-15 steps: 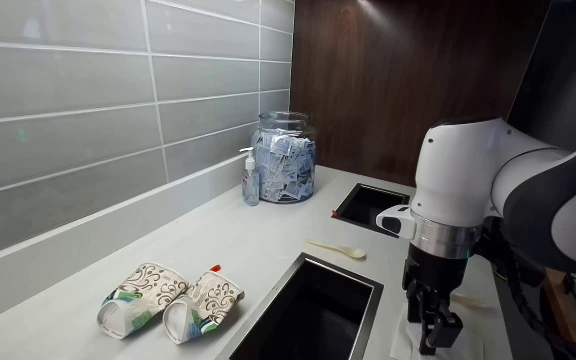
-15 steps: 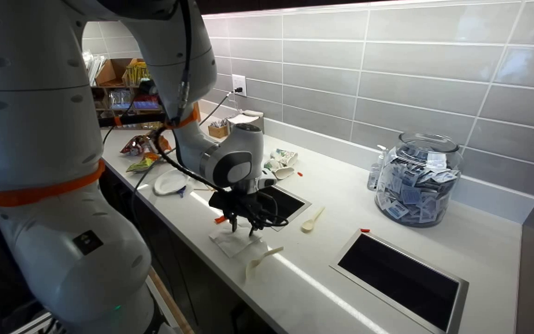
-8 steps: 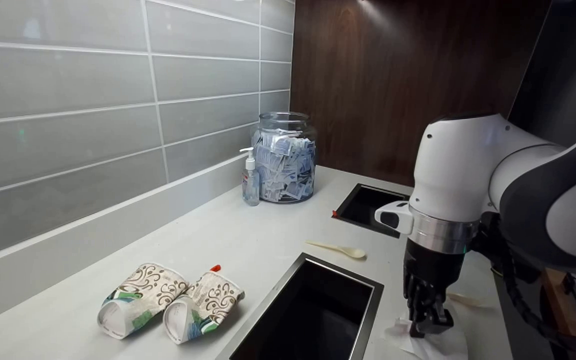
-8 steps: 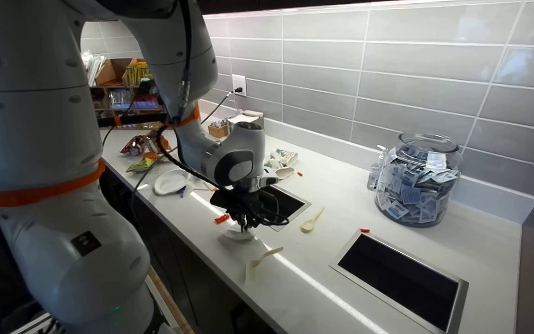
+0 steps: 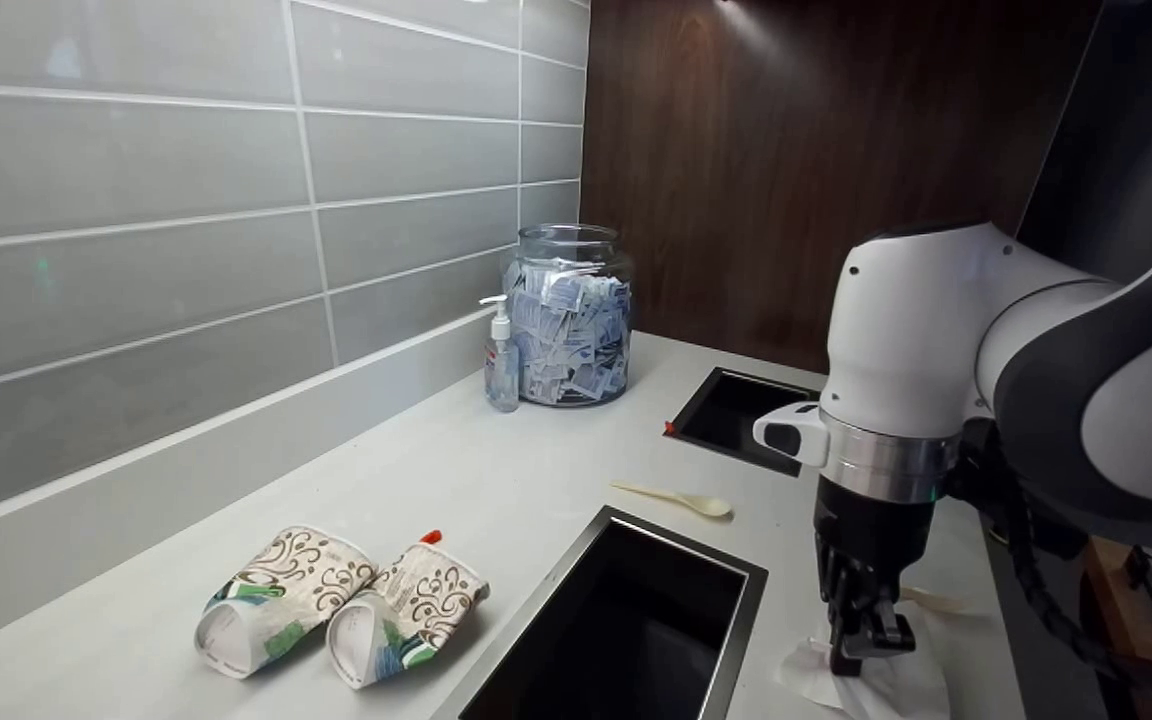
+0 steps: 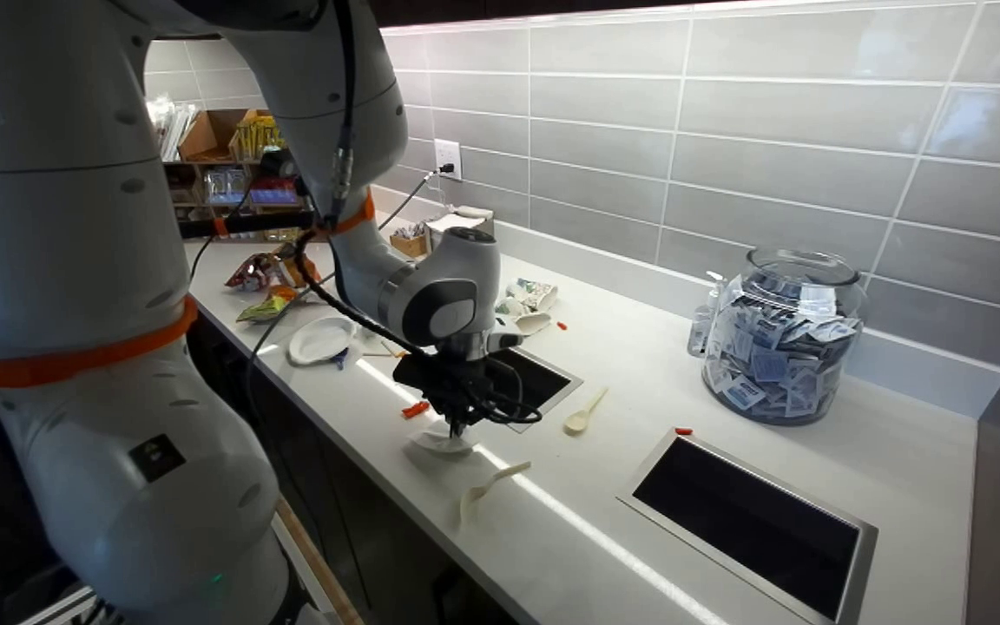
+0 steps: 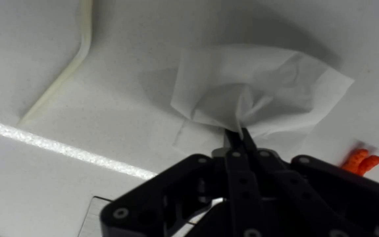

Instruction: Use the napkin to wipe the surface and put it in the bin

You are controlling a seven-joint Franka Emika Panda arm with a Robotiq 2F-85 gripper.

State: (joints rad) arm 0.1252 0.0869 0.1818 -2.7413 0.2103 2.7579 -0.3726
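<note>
I'm working over the long off-white countertop (image 5: 456,480). In an exterior view, the larger-looking dark opening (image 5: 616,640) with a metal rim sits at nine o'clock from my gripper (image 7: 241,135), and a glass jar (image 5: 569,246) of packets (image 5: 571,335) stands further off, near eleven. My fingertips are pinching the napkin (image 7: 265,72) by a raised fold; the rest fans out low over the countertop, mostly towards twelve and one o'clock in the wrist view. There a pale spoon (image 7: 82,52) lies near ten, two orange-red pieces (image 7: 357,160) between three and four.
</note>
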